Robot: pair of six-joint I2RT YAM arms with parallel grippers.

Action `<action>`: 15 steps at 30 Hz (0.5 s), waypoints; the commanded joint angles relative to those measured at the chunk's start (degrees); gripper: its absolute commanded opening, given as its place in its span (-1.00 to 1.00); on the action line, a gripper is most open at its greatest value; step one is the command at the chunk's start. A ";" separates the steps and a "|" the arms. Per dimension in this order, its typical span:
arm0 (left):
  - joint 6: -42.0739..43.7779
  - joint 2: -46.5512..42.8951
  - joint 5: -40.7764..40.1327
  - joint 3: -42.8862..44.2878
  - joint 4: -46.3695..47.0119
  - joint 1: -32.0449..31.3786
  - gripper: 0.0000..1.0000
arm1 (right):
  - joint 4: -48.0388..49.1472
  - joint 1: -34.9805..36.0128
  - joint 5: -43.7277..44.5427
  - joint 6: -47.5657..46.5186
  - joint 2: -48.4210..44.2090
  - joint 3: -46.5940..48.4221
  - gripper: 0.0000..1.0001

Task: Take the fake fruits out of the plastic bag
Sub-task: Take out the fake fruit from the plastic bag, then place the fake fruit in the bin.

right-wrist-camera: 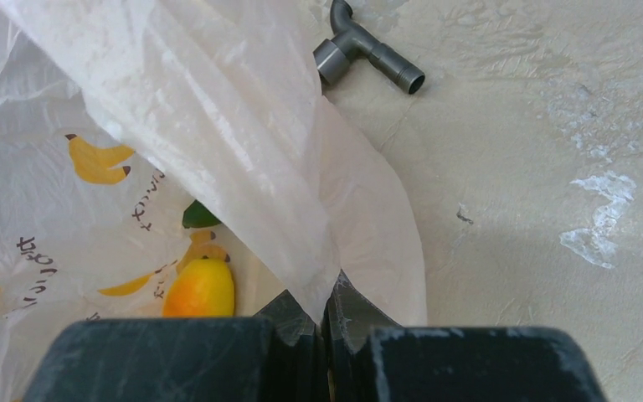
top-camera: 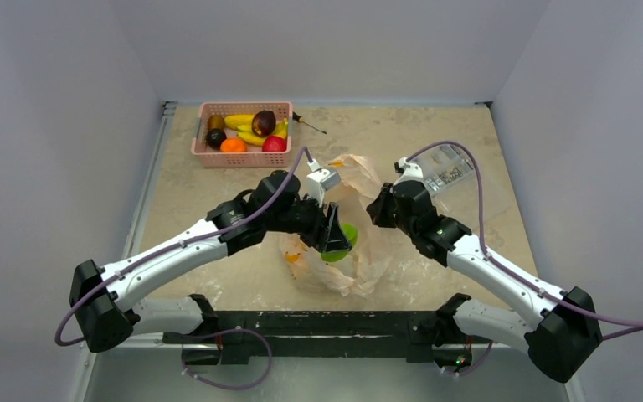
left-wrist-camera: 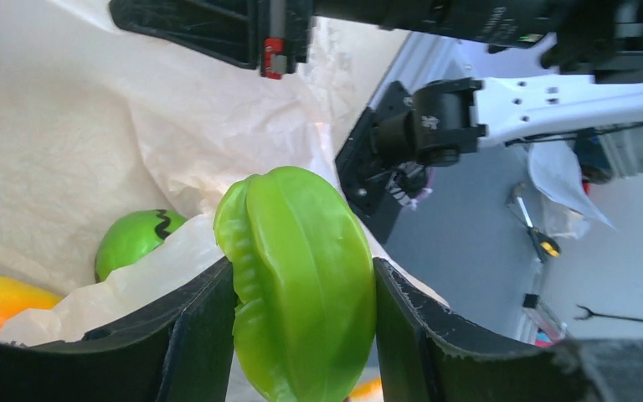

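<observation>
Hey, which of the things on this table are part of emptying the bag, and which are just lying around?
Part of the job: plastic bag; green star fruit in the left gripper's jaws; green striped ball and yellow-orange fruit inside the bag; pink basket of fruit.
Lying about: screwdriver; grey pipe fitting; clear packet.

The ridged green plastic star fruit (left-wrist-camera: 301, 285) is smooth and glossy. The thin translucent peach plastic bag (right-wrist-camera: 218, 142) looks crinkled and faintly shiny. The mottled beige worktop (right-wrist-camera: 536, 167) is matt, stone-like.
</observation>
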 commanded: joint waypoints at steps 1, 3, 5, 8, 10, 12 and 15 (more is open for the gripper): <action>-1.42 -3.33 12.56 -0.61 5.32 3.69 -0.81 | 1.60 0.15 1.31 -1.04 -1.07 -0.13 -1.00; -5.19 -5.55 15.93 -2.41 10.12 6.22 -0.82 | 1.09 0.10 1.34 -1.17 -1.16 0.17 -1.00; -9.90 -7.58 18.69 -4.17 15.57 9.81 -0.82 | 0.85 0.16 1.51 -1.18 -1.24 0.34 -1.00; -15.87 -11.14 15.98 -4.94 18.92 16.14 -0.85 | 1.00 0.12 1.12 -1.04 -1.11 0.45 -1.00; -17.86 -13.57 7.87 -4.18 15.92 20.20 -0.88 | 1.17 0.14 0.67 -0.86 -0.78 0.54 -1.00; -18.19 -16.28 -3.30 -3.56 11.66 23.45 -0.89 | 1.41 0.12 0.22 -0.77 -0.28 0.67 -1.00; -24.81 -20.61 -33.90 -3.90 0.82 24.66 -0.87 | 1.66 0.12 -0.38 -0.61 0.55 0.88 -1.00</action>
